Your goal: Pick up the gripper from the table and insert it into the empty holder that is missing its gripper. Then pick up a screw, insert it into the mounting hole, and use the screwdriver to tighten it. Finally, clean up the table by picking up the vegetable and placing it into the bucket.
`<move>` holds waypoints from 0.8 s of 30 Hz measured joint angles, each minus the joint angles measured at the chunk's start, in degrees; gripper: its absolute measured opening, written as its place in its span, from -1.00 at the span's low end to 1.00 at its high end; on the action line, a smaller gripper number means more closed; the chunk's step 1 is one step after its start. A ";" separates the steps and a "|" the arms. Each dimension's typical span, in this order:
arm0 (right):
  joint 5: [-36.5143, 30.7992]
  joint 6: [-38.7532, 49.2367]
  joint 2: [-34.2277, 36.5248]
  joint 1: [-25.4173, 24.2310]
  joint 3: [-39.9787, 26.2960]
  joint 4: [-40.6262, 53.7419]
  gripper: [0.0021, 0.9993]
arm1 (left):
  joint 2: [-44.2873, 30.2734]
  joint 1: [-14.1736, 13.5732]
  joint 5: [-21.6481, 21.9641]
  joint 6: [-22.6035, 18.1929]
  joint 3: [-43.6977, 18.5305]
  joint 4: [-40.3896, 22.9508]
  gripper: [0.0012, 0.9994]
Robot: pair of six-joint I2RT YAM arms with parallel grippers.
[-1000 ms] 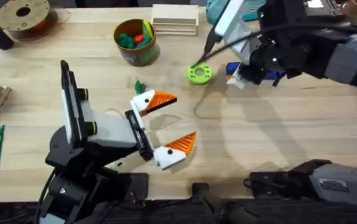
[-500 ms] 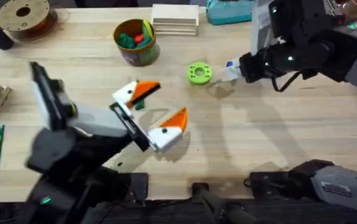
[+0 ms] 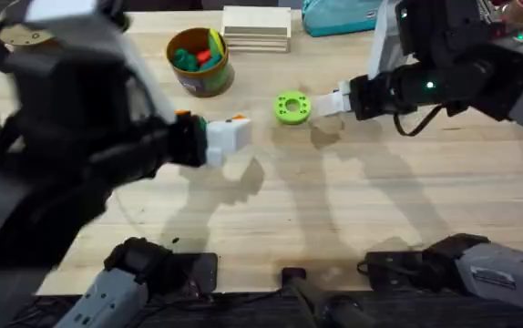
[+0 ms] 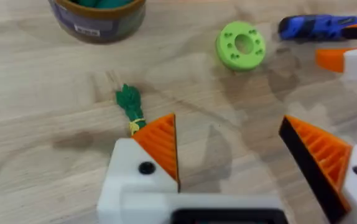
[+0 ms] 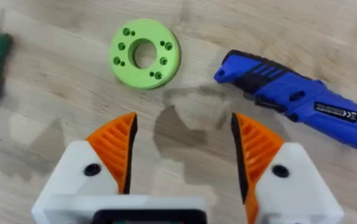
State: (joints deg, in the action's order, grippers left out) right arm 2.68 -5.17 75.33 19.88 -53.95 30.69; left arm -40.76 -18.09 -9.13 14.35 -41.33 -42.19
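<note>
A: What was the biggest thing on the pale wooden table (image 3: 407,210)?
B: The left arm, rising large, dark and blurred close under the overhead camera. Its left gripper (image 4: 231,146) hung over the table with white mounts and orange ribbed fingers (image 4: 160,146) spread wide, nothing between them.

A: And the other arm?
B: It reached in from the far right. The right gripper (image 5: 181,152) also stood wide open and empty, above bare wood.

A: Where was the blue cylindrical electric screwdriver (image 5: 296,99)?
B: Lying flat on the table just beyond the right gripper. In the overhead view I could not make it out behind that gripper. Its long axis ran slantwise across the right wrist view, the darker narrow tip towards the bright green round plastic disc (image 3: 292,107), close to it but apart.

A: The short olive-green can with the orange-yellow rim (image 3: 198,60)?
B: Upright at the far side, left of the disc, toy items inside.

A: The small dark green stalk-like toy vegetable (image 4: 129,107)?
B: On the table between the can and the left gripper, one end just at a finger's tip; whether they touched, I couldn't tell. Its long axis ran from that finger towards the can.
</note>
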 joint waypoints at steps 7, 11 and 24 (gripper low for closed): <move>0.02 -0.63 0.02 0.00 0.00 3.35 0.61 | -12.19 0.18 1.82 0.31 -1.04 1.01 0.97; 0.04 -0.63 0.02 0.00 0.00 4.57 0.61 | -18.75 1.66 5.39 4.42 -1.04 1.31 0.97; 0.04 -0.65 0.01 0.00 0.00 4.62 0.61 | -37.63 3.34 11.79 9.94 -1.04 8.37 0.97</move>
State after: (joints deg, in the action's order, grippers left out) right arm 2.72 -5.82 75.34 19.88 -53.95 35.31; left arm -78.39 -14.74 2.66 24.29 -42.37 -33.82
